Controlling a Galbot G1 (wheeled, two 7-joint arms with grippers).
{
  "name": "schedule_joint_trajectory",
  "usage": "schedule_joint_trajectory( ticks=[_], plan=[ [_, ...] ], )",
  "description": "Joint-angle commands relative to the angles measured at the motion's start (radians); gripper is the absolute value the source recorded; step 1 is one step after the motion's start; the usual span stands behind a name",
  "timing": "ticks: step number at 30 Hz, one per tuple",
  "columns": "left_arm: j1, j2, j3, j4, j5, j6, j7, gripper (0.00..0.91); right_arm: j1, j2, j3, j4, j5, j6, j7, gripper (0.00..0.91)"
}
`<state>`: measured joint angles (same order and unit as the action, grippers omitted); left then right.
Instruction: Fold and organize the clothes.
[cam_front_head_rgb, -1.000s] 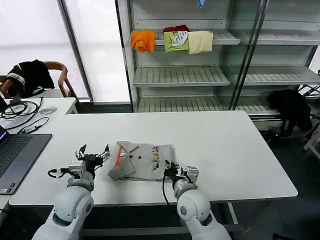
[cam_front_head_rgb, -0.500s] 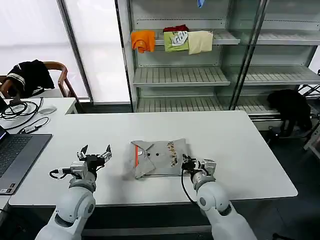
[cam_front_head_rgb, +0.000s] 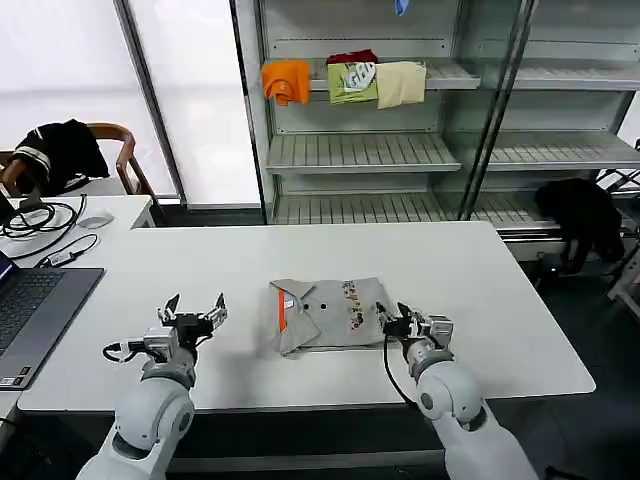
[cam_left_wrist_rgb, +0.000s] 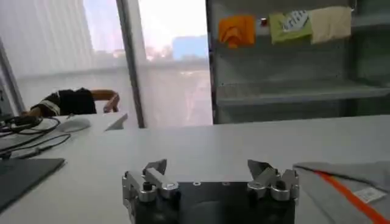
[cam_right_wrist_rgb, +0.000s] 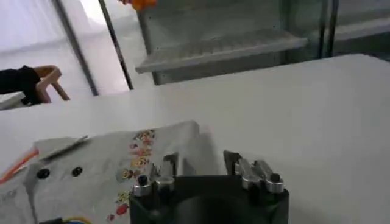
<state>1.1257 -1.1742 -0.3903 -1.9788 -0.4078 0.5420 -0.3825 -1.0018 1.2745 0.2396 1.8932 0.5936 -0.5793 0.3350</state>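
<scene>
Shifted right — T-shirt (cam_front_head_rgb: 325, 314), right claw (cam_front_head_rgb: 396, 320) open

The right pincer (cam_front_head_rgb: 392, 318) has dragged the grey T-shirt (cam_front_head_rgb: 325, 315) rightward and let go

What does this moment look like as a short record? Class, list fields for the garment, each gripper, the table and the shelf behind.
garment: grey T-shirt, folded, lying flat on the table, orange neckband toward the robot's left
left gripper: left gripper, open, holding nothing, apart from the shirt on its left side
right gripper: right gripper, open, at the shirt's right edge, not gripping it
table: white table; laptop on the adjoining desk at left
shelf: orange, green and cream shirts hang from a shelf edge
</scene>
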Motion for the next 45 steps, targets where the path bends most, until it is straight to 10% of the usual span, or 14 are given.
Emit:
schedule_joint_trajectory(
  ticks=[1, 19, 45],
  plan=[
    [0.002, -0.008, 0.009, -0.002, 0.002, -0.001, 0.0, 0.907, -0.077, 0.031, -0.074, 0.22, -0.113, 0.0, -0.021, 0.907],
    [0.045, -0.013, -0.002, -0.026, 0.002, -0.001, 0.003, 0.907, -0.087, 0.052, -0.118, 0.108, 0.044, -0.001, 0.121, 0.907],
    [0.057, -0.026, -0.006, -0.023, 0.0, -0.004, 0.007, 0.907, -0.113, 0.022, -0.091, 0.139, 0.076, -0.002, 0.157, 0.907]
  ],
)
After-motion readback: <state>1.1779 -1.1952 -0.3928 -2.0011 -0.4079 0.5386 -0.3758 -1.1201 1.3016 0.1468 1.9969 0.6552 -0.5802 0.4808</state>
